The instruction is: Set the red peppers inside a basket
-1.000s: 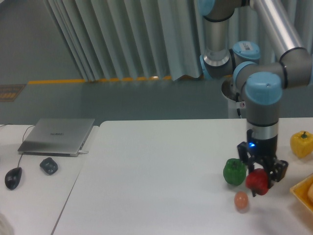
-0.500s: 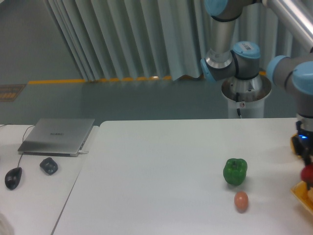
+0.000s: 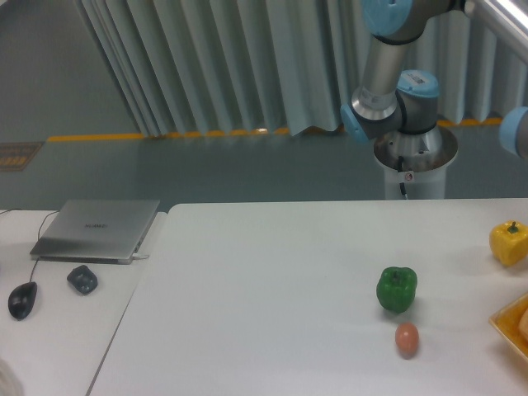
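Note:
The red pepper is out of view, and so is my gripper, which has left the frame past the right edge. Only a corner of the yellow-orange basket [image 3: 511, 323] shows at the lower right edge of the table. Of the arm, the upper links [image 3: 388, 74] and a blue joint at the far right edge are all that remain visible.
A green bell pepper [image 3: 397, 289] stands on the white table with a small brownish egg-shaped object [image 3: 407, 339] just in front of it. A yellow bell pepper [image 3: 509, 242] sits near the right edge. On the left table lie a laptop [image 3: 97, 228], a mouse [image 3: 22, 299] and a small dark object [image 3: 82, 279].
The gripper carried the red pepper rightward from beside the green pepper, reached the frame's right edge over the basket half a second ago, and is now out of view.

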Available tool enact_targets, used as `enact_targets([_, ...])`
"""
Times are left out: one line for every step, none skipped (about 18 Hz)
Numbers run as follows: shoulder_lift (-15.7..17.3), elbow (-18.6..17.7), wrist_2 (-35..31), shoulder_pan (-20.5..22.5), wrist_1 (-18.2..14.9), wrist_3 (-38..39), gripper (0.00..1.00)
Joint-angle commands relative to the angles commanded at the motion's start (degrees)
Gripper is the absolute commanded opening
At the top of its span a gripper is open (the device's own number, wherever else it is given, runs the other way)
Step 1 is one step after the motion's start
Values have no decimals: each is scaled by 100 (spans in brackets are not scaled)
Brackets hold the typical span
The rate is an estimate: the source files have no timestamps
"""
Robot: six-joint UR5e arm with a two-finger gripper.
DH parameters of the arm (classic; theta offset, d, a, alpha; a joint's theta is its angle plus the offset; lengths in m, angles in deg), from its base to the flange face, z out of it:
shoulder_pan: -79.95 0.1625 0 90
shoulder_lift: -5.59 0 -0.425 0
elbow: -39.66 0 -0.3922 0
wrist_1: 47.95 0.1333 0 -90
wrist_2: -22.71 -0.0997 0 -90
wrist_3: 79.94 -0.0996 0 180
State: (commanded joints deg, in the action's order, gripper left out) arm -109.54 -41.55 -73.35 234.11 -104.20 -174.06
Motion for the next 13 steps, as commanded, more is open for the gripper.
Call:
enact_targets([0, -9, -9, 0, 0, -10, 59])
enact_targets([0, -52, -9, 0, 9, -10, 59])
enact_targets([0, -79, -9, 26, 0, -1, 61])
enact_targets([17, -114, -18, 35, -9, 51, 85])
enact_targets([44, -193, -9, 35, -9, 61, 100])
enact_targets([53, -237, -9, 35, -9, 69, 100])
enact_targets([53, -263, -9, 35, -9, 70, 100])
enact_targets([70, -316, 9, 35, -9, 78, 100])
enact_targets([79, -360, 26, 35, 0, 70, 100])
enact_targets([88, -369, 26, 27, 9, 78, 100])
enact_targets([88, -369, 18, 9, 0, 78, 100])
enact_targets([88, -387, 9, -9, 0, 78, 100])
enact_targets([97, -404, 0, -26, -9, 104, 100])
